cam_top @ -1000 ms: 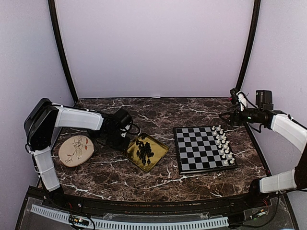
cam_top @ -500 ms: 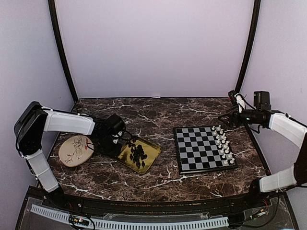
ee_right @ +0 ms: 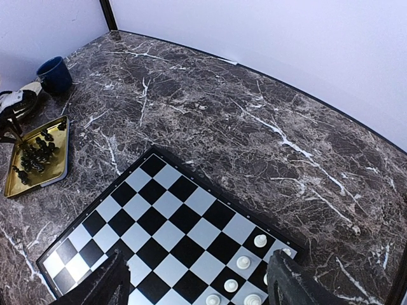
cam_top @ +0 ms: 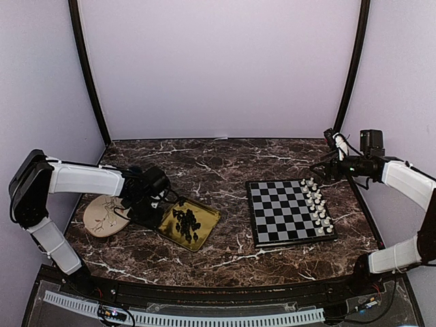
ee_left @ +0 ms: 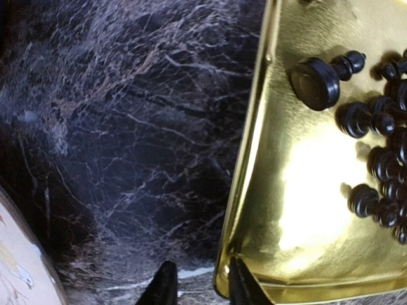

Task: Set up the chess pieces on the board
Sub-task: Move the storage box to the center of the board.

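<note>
Black chess pieces (cam_top: 185, 223) lie in a heap in the gold tray (cam_top: 206, 216), left of the board (cam_top: 283, 211). In the left wrist view they (ee_left: 375, 121) lie on their sides in the tray (ee_left: 254, 159). My left gripper (cam_top: 158, 208) straddles the tray's left corner rim. One of the gripper's (ee_left: 200, 287) fingers rests inside the rim and the other stands a little off it outside, so the jaws are narrowly open. White chess pieces (cam_top: 317, 203) stand along the board's right side. My right gripper (cam_top: 325, 169) hovers wide open and empty over the board's far right corner (ee_right: 172, 216).
A round floral plate (cam_top: 101, 218) lies just left of the tray, under the left arm; its rim (ee_left: 19, 273) shows beside the left fingers. Dark marble table (cam_top: 225, 163) runs to the back wall. Black frame posts stand at both back corners.
The tray with the black pieces has slid left and nearer, drawn by my left gripper. The left jaws have since parted a little off the rim. The right arm has barely moved.
</note>
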`<state>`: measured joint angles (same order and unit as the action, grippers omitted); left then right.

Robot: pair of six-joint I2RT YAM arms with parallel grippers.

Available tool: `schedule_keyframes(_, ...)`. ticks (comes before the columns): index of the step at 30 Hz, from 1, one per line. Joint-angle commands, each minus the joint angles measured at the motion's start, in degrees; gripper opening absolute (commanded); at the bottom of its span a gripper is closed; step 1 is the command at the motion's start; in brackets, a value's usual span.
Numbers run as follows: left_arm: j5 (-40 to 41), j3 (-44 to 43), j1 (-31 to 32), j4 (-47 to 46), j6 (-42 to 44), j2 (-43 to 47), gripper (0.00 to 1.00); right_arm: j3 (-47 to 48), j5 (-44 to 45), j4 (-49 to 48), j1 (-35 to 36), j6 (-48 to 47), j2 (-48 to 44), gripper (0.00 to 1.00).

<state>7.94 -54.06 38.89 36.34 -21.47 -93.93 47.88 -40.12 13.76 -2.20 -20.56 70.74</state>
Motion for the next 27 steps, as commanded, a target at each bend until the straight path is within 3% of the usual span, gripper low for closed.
schedule_keyframes(1, 1.44, -2.29, 0.23, 2.84, 0.46, 4.34, 0.4, 0.55, -0.55, -0.84, -0.13, -0.45, 0.45, 0.74)
schedule_keyframes(5, 0.11, -7.43, 0.47, 4.23, 2.51, 6.38, 0.5, 0.46, -0.43, -0.84, -0.09, -0.53, 0.65, 0.74)
schedule_keyframes(10, -3.43, -13.2, 1.16, 0.86, 6.77, 6.59, 0.53, 0.42, -0.28, -0.93, -0.13, -0.71, 0.57, 0.73)
schedule_keyframes(20, -8.96, -23.57, 2.78, 0.11, 11.81, -4.12, 0.39, -0.26, 0.05, -1.22, -0.11, -0.76, -0.05, 0.73)
schedule_keyframes(27, -5.82, -27.58, 6.44, 2.69, 14.26, -10.85, 0.43, -0.63, 0.46, -1.44, -0.11, -1.14, -0.1, 0.72)
